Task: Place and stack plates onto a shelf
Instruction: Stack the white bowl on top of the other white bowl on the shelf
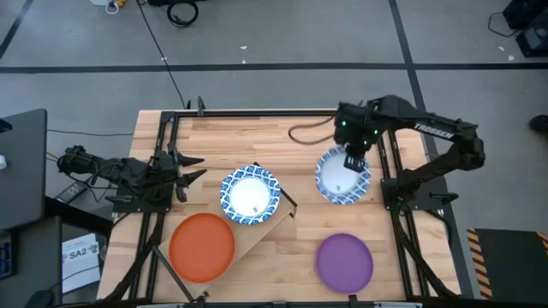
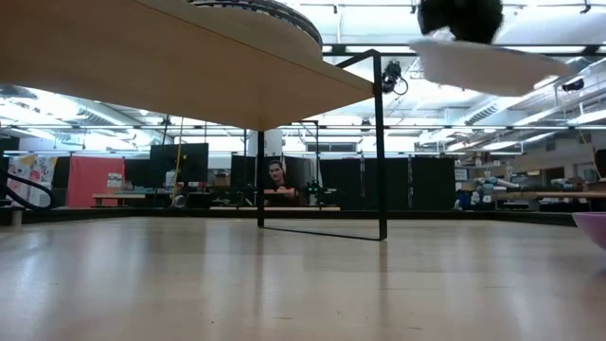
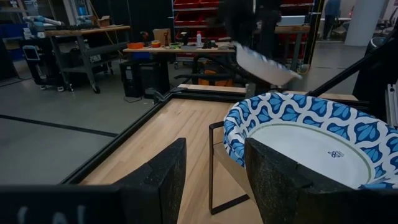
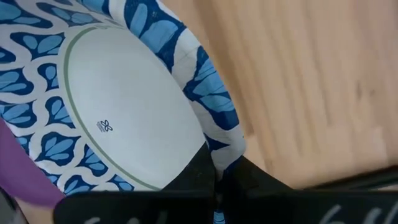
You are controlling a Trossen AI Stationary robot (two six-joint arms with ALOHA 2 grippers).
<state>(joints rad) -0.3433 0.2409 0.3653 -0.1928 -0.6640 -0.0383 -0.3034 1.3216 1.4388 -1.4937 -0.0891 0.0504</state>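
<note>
The shelf [image 1: 259, 233], a light wood board on thin black legs [image 2: 382, 142], stands slantwise at the table's middle. A blue-and-white plate [image 1: 250, 194] rests on its far end and an orange plate [image 1: 202, 246] on its near left end. My right gripper [image 1: 354, 159] is shut on a second blue-and-white plate [image 1: 341, 180], held in the air to the right of the shelf. A purple plate [image 1: 345, 261] lies on the table at the near right. My left gripper [image 1: 187, 174] is open and empty, left of the shelf. My right gripper pinches the plate's patterned rim [image 4: 219, 144] between its two fingers, one on the upper face and one beneath. The hold is on the plate's far edge [image 1: 349, 164], and the fingers come from above, slanting down. The plate [image 2: 488, 62] is lifted clear of the table and is tilted [image 3: 266, 66].
Black frame rails [image 1: 394, 184] run along both sides of the slatted table top. In the low view, the room behind the table shows desks, monitors and a seated person [image 2: 276, 183]. Bare table shows between the shelf and the purple plate [image 2: 593, 227].
</note>
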